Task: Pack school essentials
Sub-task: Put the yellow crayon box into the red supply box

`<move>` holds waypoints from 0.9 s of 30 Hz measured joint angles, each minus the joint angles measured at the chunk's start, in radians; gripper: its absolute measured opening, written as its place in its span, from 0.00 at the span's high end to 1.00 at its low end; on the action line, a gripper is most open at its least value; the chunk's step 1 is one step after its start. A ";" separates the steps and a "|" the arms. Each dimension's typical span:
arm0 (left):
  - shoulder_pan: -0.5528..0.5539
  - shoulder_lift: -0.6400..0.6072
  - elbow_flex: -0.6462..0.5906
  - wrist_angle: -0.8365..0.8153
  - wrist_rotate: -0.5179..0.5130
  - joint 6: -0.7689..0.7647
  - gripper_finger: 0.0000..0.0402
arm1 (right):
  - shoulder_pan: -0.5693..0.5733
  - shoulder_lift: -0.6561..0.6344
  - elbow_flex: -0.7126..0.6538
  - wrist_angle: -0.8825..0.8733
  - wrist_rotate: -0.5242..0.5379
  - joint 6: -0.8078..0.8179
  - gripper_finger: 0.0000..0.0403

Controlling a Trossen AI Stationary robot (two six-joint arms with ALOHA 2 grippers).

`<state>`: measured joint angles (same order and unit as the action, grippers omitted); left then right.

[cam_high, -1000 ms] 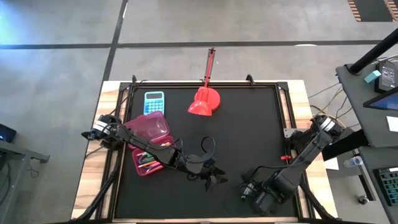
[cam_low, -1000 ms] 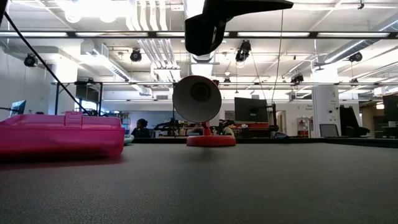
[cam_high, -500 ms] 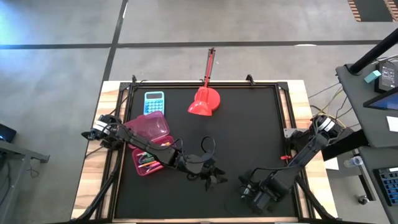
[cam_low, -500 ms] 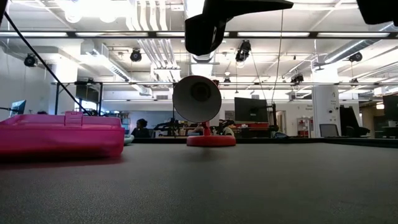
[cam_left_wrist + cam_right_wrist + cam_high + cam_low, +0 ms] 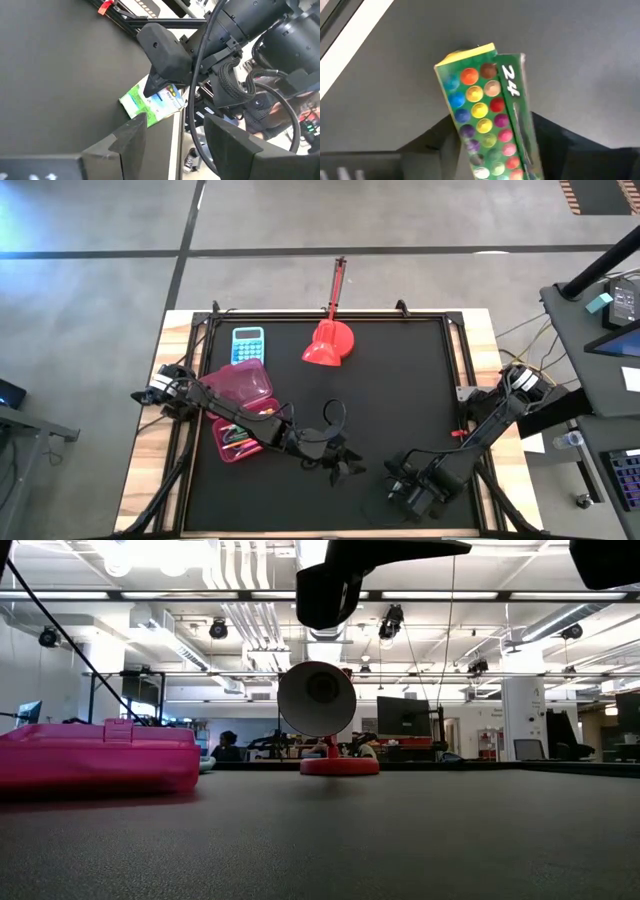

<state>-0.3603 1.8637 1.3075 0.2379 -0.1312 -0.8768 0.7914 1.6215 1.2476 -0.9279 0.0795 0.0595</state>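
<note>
Risk: the crayon box (image 5: 487, 125) sits between the right claw (image 5: 412, 497) fingers at the near right of the surface (image 5: 400, 400), close to the near edge. The fingers flank the box, but firm contact cannot be confirmed. A loose or off-centre grip could let it tip, slide off the edge, or spill crayons, since its flap is open.

Left claw (image 5: 343, 466) hangs near centre, spread wide, empty.

Container: the pink case (image 5: 238, 405) at left lies open; its tray holds pens and pencils (image 5: 237, 437), not individually distinguishable.
</note>
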 joint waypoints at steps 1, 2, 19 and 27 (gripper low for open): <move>0.000 0.000 0.000 0.000 0.000 -0.009 0.55 | 0.000 0.000 0.000 0.000 0.000 0.004 0.56; 0.000 0.000 0.000 0.000 0.000 -0.018 0.55 | 0.000 0.000 0.000 0.000 0.000 0.012 0.59; 0.013 -0.068 -0.002 -0.028 0.146 -0.024 0.55 | -0.007 -0.073 0.095 -0.146 0.000 0.200 0.78; 0.015 -0.228 -0.005 -0.326 0.066 0.351 0.55 | -0.087 -0.184 0.103 -0.106 0.151 0.378 0.78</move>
<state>-0.3450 1.6357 1.3025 -0.0886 -0.0654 -0.5256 0.7041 1.4374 1.3506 -1.0336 0.2303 0.4378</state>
